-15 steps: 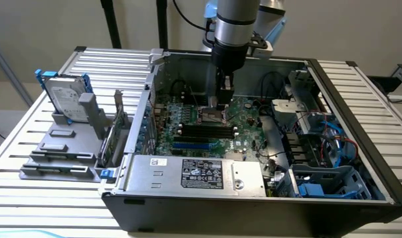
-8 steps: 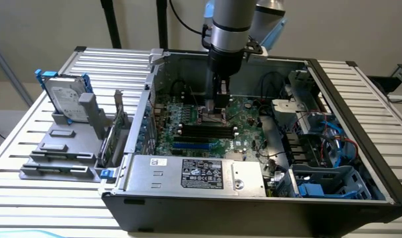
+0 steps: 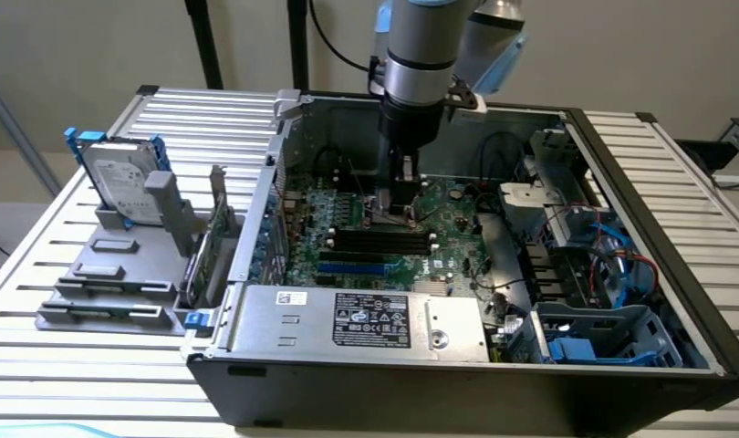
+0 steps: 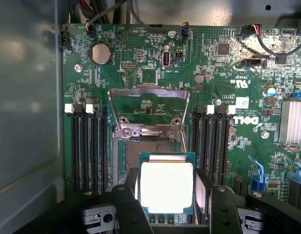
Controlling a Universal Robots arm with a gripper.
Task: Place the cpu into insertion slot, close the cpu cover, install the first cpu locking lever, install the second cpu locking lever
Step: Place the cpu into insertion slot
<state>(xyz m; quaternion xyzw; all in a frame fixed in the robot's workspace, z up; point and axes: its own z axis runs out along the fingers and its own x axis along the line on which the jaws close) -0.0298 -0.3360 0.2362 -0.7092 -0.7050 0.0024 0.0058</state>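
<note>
now the gripper (image 3: 401, 210) hangs low over the board (image 4: 228, 73), straddling the cpu (image 4: 166, 187). the chip lies silvery face up, right at the slot (image 4: 141, 146). i cannot tell whether the gripper pinches it or stands spread. the cover (image 4: 148, 91) is flipped open beyond the slot.
</note>
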